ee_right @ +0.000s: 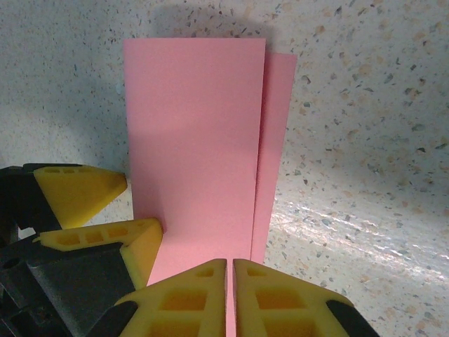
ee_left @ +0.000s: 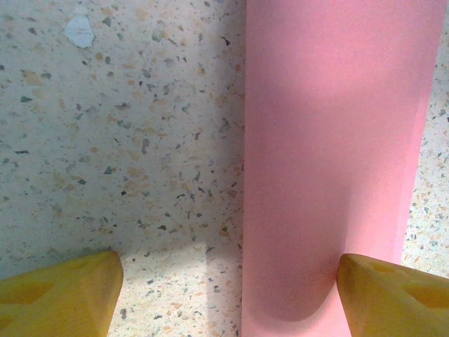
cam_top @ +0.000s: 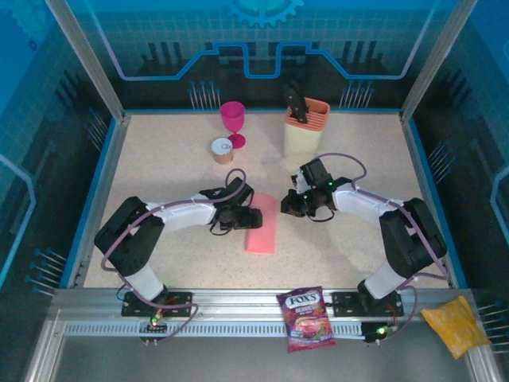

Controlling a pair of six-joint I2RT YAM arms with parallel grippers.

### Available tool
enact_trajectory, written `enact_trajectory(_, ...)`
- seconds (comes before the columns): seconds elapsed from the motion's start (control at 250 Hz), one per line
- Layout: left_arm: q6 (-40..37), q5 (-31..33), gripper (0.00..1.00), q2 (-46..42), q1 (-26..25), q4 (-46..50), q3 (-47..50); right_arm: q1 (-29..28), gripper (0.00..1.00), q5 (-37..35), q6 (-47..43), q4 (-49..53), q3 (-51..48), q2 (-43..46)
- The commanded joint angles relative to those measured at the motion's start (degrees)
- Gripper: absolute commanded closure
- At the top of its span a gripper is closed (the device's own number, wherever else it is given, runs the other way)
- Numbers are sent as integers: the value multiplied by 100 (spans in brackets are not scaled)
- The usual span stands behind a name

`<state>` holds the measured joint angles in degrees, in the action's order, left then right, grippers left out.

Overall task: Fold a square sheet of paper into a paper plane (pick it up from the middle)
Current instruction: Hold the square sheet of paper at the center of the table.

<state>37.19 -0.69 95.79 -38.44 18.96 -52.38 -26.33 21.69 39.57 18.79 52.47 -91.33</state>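
The square sheet of paper [cam_top: 262,227] lies flat mid-table, salmon pink and folded lengthwise into a long strip. In the right wrist view its upper layer [ee_right: 196,140] sits slightly off the lower one. My left gripper [cam_top: 242,213] is open and low over the strip's left edge [ee_left: 330,140], one finger on bare table and the other over the paper. My right gripper [cam_top: 293,205] is shut, its tips [ee_right: 230,295] raised just right of the strip's far end with no paper visibly pinched. The left gripper's yellow fingers [ee_right: 105,242] stand just to its left. A paper plane is out of view.
At the back stand a magenta goblet [cam_top: 233,119], a small can [cam_top: 222,150] and a cream holder with dark handles [cam_top: 305,127]. A purple candy bag [cam_top: 306,318] and a yellow packet [cam_top: 455,325] lie on the near rail. Blue walls edge the table.
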Motion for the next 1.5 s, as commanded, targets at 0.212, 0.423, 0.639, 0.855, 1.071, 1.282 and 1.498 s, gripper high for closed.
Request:
enact_trajectory(0.212, -129, -86, 18, 178, -146, 47, -88, -89, 89, 135, -46, 2, 25, -103)
enact_trajectory(0.423, -227, -113, 18, 239, -195, 55, -114, -108, 89, 125, -46, 1, 52, -139)
enact_trajectory(0.639, -282, -131, 18, 274, -208, 55, -111, -136, 89, 108, -54, 0, 71, -166)
enact_trajectory(0.855, -325, -155, 18, 336, -217, 46, -157, -188, 89, 84, -46, 11, 114, -232)
enact_trajectory(1.071, -378, -185, 18, 399, -234, 47, -184, -233, 89, 64, -50, 10, 148, -282)
enact_trajectory(1.282, -394, -181, 18, 423, -243, 46, -178, -257, 90, 59, -37, 11, 187, -328)
enact_trajectory(1.498, -396, -164, 18, 449, -241, 55, -188, -413, 90, 20, -107, 78, 307, -452)
